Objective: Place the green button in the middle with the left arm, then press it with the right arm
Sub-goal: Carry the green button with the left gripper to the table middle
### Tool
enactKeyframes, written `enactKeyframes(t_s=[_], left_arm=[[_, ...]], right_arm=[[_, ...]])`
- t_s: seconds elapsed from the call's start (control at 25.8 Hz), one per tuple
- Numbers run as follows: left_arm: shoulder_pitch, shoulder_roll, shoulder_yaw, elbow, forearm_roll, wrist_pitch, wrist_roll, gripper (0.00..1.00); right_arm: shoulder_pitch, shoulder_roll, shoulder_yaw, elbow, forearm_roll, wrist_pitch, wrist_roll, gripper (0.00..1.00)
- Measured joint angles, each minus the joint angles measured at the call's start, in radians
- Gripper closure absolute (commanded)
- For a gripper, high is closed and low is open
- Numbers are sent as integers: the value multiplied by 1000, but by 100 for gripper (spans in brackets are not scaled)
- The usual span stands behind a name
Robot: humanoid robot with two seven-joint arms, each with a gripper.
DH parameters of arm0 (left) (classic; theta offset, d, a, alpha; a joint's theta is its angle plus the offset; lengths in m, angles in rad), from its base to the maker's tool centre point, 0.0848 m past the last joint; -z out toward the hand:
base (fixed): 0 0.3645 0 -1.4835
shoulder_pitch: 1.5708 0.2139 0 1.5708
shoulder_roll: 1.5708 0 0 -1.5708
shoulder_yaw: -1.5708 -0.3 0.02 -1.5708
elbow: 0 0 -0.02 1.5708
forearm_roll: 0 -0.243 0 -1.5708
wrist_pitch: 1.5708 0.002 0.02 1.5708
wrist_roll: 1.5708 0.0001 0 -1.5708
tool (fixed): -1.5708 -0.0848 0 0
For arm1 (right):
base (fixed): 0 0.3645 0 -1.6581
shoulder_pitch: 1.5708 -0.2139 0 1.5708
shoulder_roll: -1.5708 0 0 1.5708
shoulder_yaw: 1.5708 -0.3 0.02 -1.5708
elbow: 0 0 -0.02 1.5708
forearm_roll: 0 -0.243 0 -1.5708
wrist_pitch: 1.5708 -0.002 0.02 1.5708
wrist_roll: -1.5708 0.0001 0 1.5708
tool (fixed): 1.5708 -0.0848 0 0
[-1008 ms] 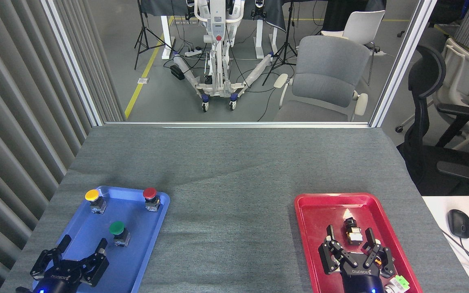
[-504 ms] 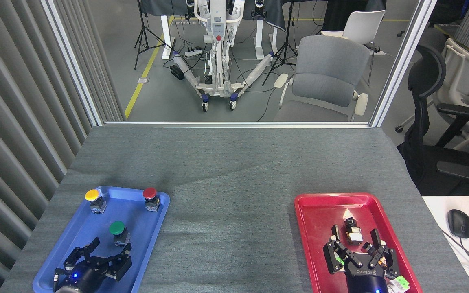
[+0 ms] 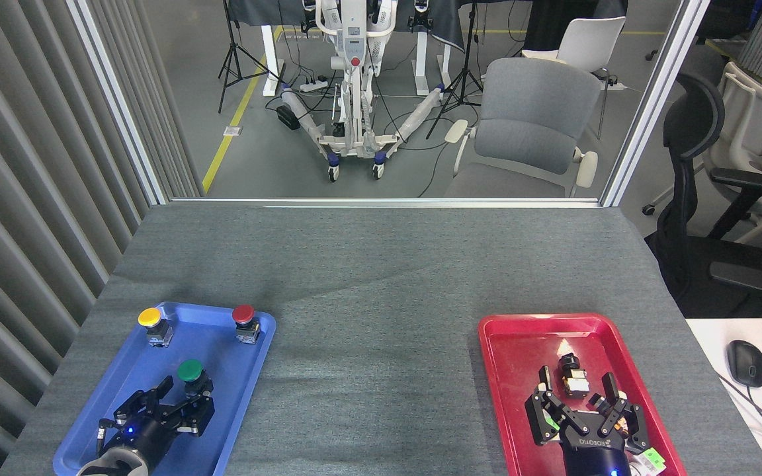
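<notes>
The green button (image 3: pixel 190 370) stands upright in the near part of the blue tray (image 3: pixel 239 390). My left gripper (image 3: pixel 186 395), black with a blue light and a grey-white wrist, is open right at the button's near side, and its fingers (image 3: pixel 164 387) hide part of the silver base. Whether they touch the base I cannot tell. My right gripper (image 3: pixel 576 391) hovers open over the red tray (image 3: pixel 516 344), just in front of a small black-and-silver part (image 3: pixel 573 378). The dark grey middle of the table (image 3: pixel 374 330) lies between the two trays.
A yellow button (image 3: pixel 150 318) and a red button (image 3: pixel 243 314) stand at the blue tray's far corners. A small green-and-white piece (image 3: pixel 649 457) lies in the red tray's near corner. A white desk with a mouse (image 3: pixel 746 362) adjoins the table on the right.
My left gripper has moved forward and to the right over the blue tray, up to the green button. The right gripper shifted slightly right, then stayed still.
</notes>
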Motion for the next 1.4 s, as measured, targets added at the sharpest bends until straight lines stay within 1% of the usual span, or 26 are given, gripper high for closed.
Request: enactKeyframes(t_s=[0.23, 0.27, 0.31, 0.39, 0.47, 0.58, 0.66, 0.74, 0.81, 0.89, 1.01, 1.09, 1.2, 1.32, 1.36, 1.4], left_arm=[[0, 7, -3, 23, -13, -11, 65, 100], [0, 10, -4, 26, -14, -19, 70, 100], [1, 13, -4, 30, -14, -32, 74, 100], [1, 22, -4, 34, -14, -93, 81, 100], [2, 38, -4, 20, -13, -199, 94, 100], [2, 50, -16, -57, -17, -346, 110, 100], [-1, 37, -74, -119, -32, -397, 111, 100], [-17, 4, -150, -156, -56, -415, 109, 100], [-35, -48, -219, -169, -82, -401, 102, 100], [-47, -110, -271, -156, -117, -377, 83, 100], [-80, -200, -317, -102, -190, -336, 67, 100], [-100, -241, -330, -56, -219, -316, 59, 100], [-119, -268, -338, -10, -240, -281, 56, 100], [-125, -270, -340, 20, -250, -218, 55, 100], [-126, -269, -341, 30, -251, -204, 55, 95], [-127, -269, -341, 40, -251, -190, 55, 75]], right_arm=[[-1, -1, 0, 0, 0, 0, 1, 0], [-1, -1, 0, 1, 0, 0, 1, 0], [0, -1, -1, 1, 0, 0, 1, 0], [-1, -1, -1, 1, 0, 0, 2, 0], [-1, -1, -1, 1, 0, 0, 2, 0], [-1, -1, 0, 1, 0, 0, 2, 0], [-1, -2, 0, 1, 0, 0, 2, 0], [-1, -2, 0, 2, 0, 0, 2, 0], [-1, -2, 0, 2, 0, 0, 2, 0], [-1, -2, 1, 2, 0, 0, 2, 0], [0, -1, 0, 1, 0, 0, 2, 0], [0, -1, 0, 2, 0, 0, 3, 0], [0, -1, 0, 2, 0, 0, 5, 0], [0, -2, 1, 2, 0, 0, 5, 0], [0, -2, 1, 2, 0, 0, 4, 0], [0, -2, 1, 1, 0, 0, 4, 0]])
